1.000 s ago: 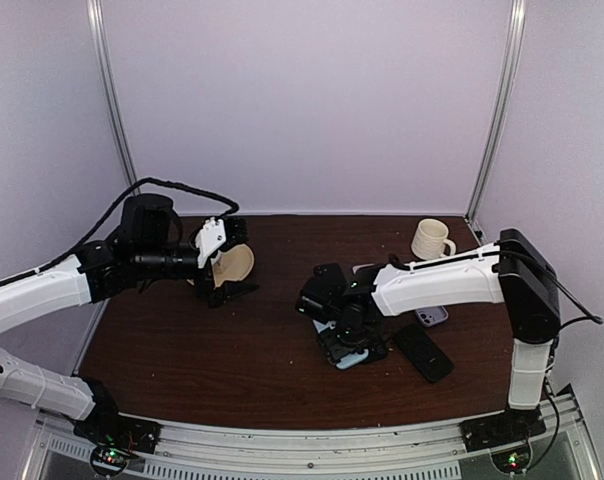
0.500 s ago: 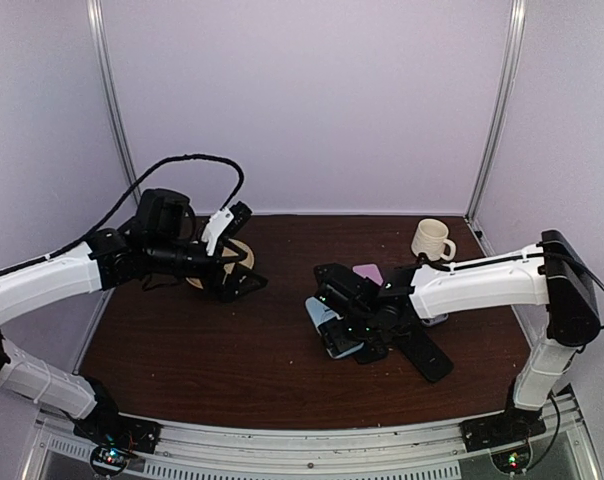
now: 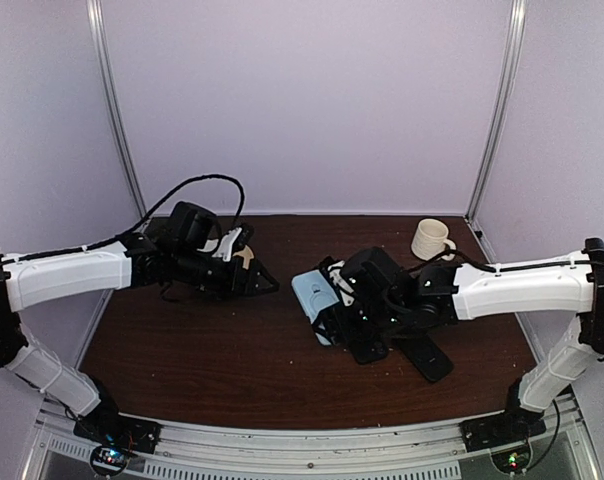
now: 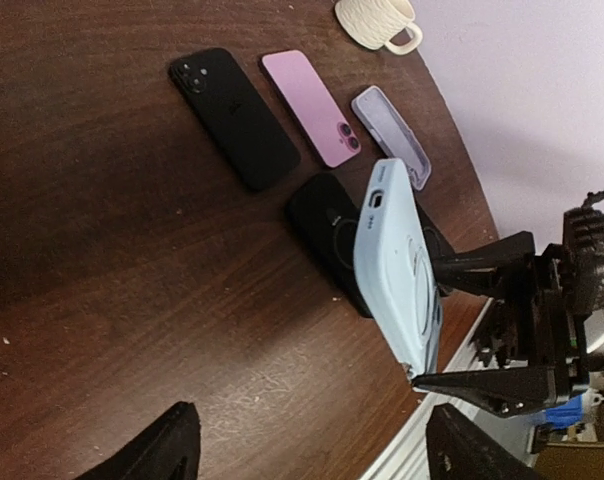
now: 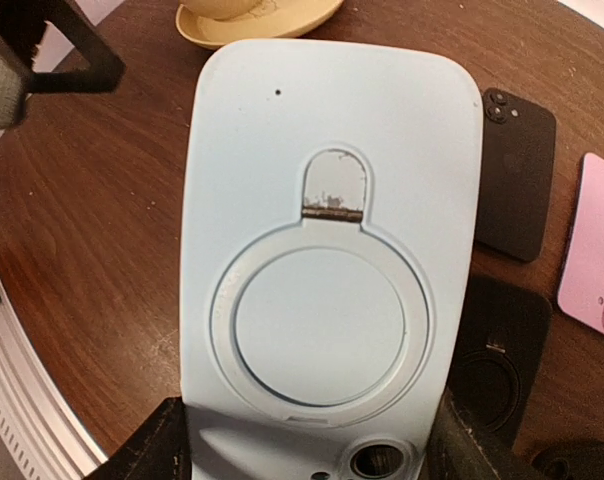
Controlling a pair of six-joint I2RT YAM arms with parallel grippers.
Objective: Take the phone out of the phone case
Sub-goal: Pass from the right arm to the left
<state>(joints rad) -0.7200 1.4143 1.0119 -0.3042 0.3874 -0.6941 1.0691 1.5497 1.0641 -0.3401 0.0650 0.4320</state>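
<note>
A light blue phone case (image 5: 332,250) with a round ring on its back stands tilted above the table, and my right gripper (image 5: 312,462) is shut on its lower end. The top view shows this case (image 3: 311,293) at mid-table, its free end towards the left arm. Only its back and edge show; the phone in it is hidden. My left gripper (image 4: 312,455) hangs open over bare wood, a short way from the case (image 4: 397,270), with nothing between its fingers. In the top view the left gripper (image 3: 265,283) sits just left of the case.
A black phone (image 4: 232,115), a pink phone (image 4: 310,105), a lilac case (image 4: 390,135) and a black ring case (image 4: 327,230) lie on the table behind the blue case. A cream mug (image 3: 432,238) stands at the back right, a beige saucer (image 3: 244,257) behind the left gripper.
The right gripper has lifted the blue case off the table and carried it left. The left gripper has swung from above the saucer down and right towards the case.
</note>
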